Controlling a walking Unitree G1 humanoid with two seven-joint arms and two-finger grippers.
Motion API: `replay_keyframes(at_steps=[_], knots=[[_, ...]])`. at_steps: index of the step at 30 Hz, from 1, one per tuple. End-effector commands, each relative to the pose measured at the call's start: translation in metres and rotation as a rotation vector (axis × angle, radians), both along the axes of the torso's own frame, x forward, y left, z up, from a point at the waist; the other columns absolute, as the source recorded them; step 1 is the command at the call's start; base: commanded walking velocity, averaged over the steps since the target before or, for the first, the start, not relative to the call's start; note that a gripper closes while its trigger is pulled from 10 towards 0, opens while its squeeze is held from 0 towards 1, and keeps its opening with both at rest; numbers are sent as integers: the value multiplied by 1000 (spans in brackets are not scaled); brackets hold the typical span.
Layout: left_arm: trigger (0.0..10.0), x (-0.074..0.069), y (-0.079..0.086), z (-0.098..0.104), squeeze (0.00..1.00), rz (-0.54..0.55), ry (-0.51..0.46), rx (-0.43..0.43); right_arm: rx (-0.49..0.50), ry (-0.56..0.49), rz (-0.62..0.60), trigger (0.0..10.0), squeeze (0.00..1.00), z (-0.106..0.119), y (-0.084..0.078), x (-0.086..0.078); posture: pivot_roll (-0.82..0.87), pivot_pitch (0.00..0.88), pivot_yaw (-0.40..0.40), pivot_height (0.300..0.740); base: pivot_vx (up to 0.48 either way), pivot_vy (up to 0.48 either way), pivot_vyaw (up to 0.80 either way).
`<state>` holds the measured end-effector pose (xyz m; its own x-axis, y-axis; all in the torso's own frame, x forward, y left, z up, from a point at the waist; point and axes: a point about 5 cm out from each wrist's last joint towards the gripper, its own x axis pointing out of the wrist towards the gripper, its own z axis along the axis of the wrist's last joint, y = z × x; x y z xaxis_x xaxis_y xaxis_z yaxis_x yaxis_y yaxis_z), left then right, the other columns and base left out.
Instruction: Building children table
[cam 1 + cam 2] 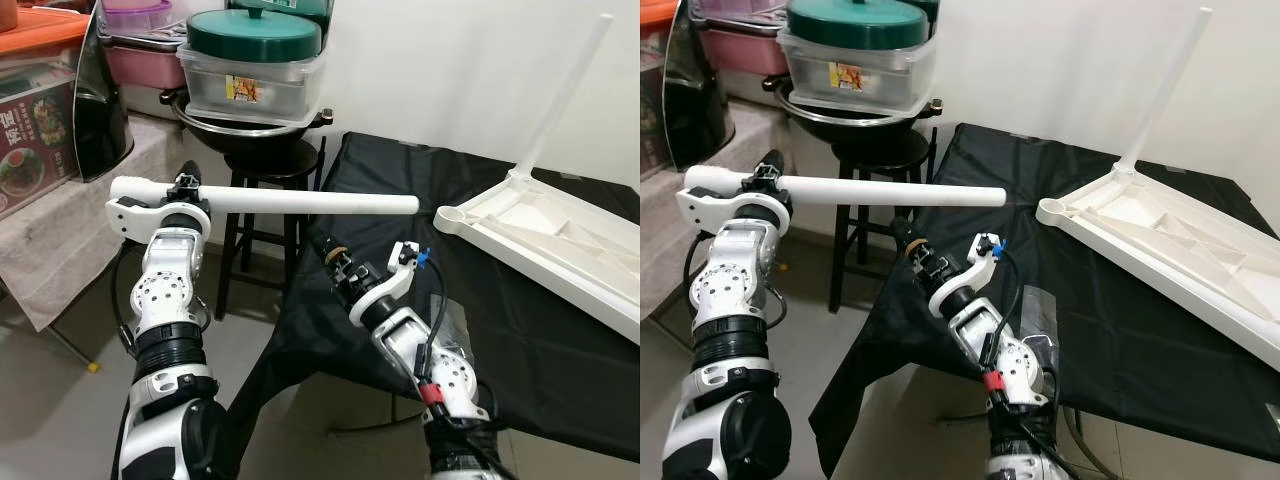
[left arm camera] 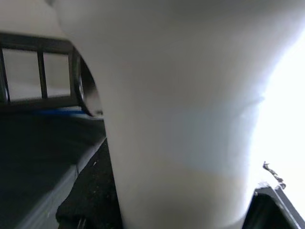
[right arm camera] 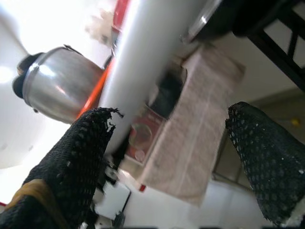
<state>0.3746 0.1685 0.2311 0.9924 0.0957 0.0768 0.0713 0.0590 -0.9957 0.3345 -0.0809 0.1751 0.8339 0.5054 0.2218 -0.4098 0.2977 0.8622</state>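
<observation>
Black-draped table (image 1: 560, 380) holds the upturned white tabletop (image 1: 560, 235), one leg fitted. The left gripper (image 1: 188, 190) clamps a loose table leg (image 1: 300, 204) level; the right gripper (image 1: 335, 262) waits spread apart underneath. Next: steer it into the empty corner socket (image 1: 452, 213).

Head stereo pair looks forward and down from above; both eyes share the black-draped table (image 1: 560, 330) and long white plastic leg tube (image 1: 300, 203). Left wrist camera sits pressed against that tube (image 2: 181, 119); right wrist camera looks up at it past its own fingers (image 3: 76, 162).
</observation>
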Motion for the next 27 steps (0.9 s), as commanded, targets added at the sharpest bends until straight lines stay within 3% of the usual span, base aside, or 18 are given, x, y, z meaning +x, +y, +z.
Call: replay_keyframes(at_steps=[1, 5, 6, 11, 14, 18, 27], knots=[[10000, -2, -4, -2, 0, -20, 7, -1, 36, -22, 7, 10000, 0, 6, 4, 2, 87, 0, -114, 740, 0, 0, 0], [10000, -2, -7, -8, 0, -29, 24, 3, 59, -95, 66, 10000, 0, 19, 13, -1, 86, 0, -113, 740, 0, 0, 0], [10000, -1, -8, -12, 0, -38, 38, 11, 61, -168, 158, 10000, 0, 27, 26, -10, 87, 0, -116, 740, 0, 0, 0], [10000, -2, -9, -12, 0, -44, 40, 13, 57, -171, 171, 10000, 0, 26, 29, -11, 88, 0, -118, 740, 0, 0, 0], [10000, -8, -15, -16, 0, -113, 7, 19, 53, -113, 64, 10000, 0, 19, 18, 5, 88, 0, -118, 740, 0, 0, 0], [10000, -16, -25, -18, 0, -208, -41, 32, 63, -107, 15, 10000, 0, 21, 11, 13, 82, 0, -110, 740, 0, 0, 0], [10000, -23, -37, -21, 0, -303, -85, 31, 106, -109, -63, 9882, 0, 27, 0, 22, 75, 0, -99, 740, 0, 0, 0]])
